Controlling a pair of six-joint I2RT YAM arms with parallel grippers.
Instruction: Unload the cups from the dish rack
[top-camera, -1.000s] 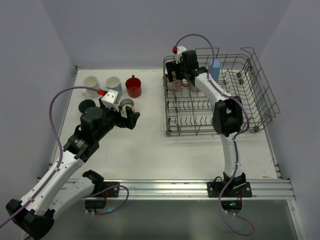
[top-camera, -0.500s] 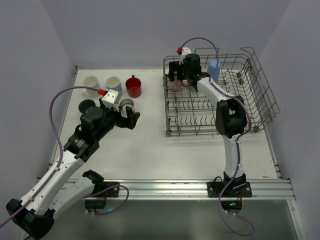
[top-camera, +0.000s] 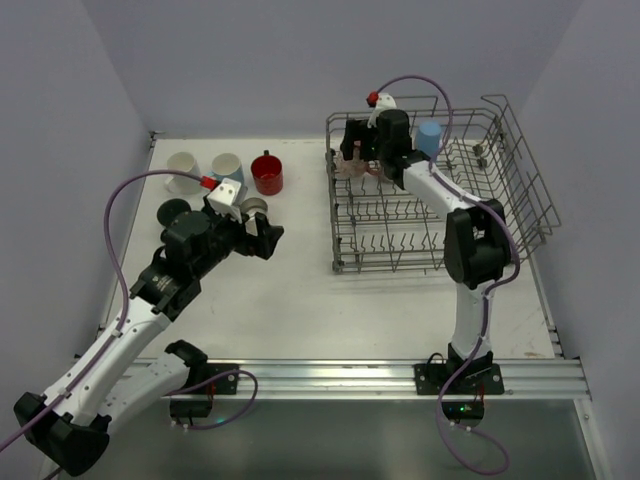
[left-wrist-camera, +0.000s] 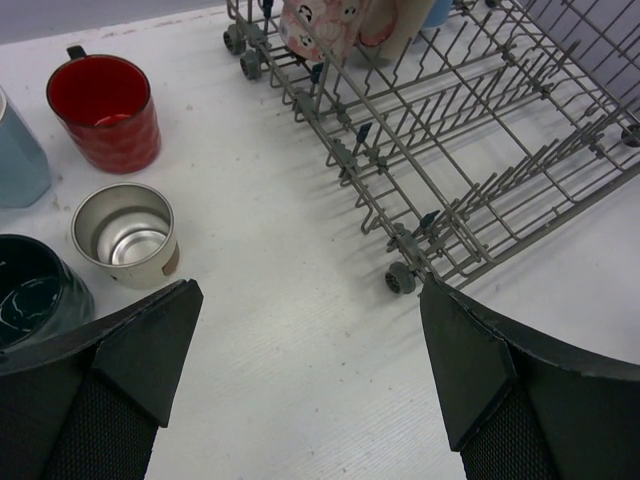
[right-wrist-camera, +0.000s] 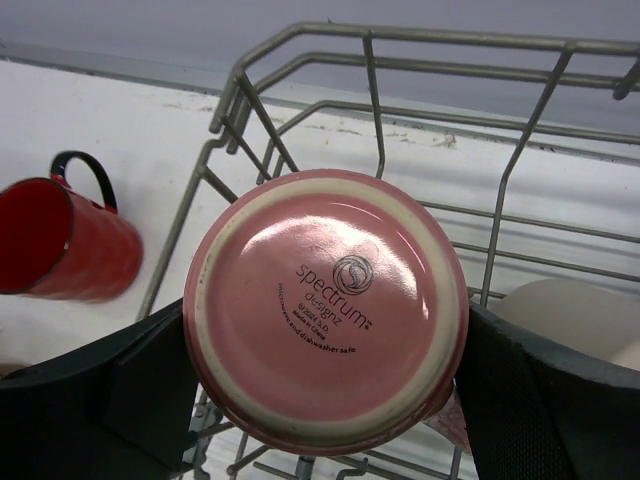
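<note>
The grey wire dish rack stands at the right. My right gripper is at its far left corner, shut on the upside-down speckled pink cup, one finger on each side of it. A beige cup sits just right of it, and a tall blue tumbler stands further right. On the table at the left are a white cup, a light blue cup, a red cup, a dark teal cup and a beige steel-lined cup. My left gripper is open and empty above the table.
The rack's near left wheel lies just ahead of my left gripper. The rack's raised wire rim runs close behind the pink cup. Purple walls enclose the table on three sides.
My right wrist has shifted a little right and up with the pink cup between its fingers. My left arm has edged slightly right.
</note>
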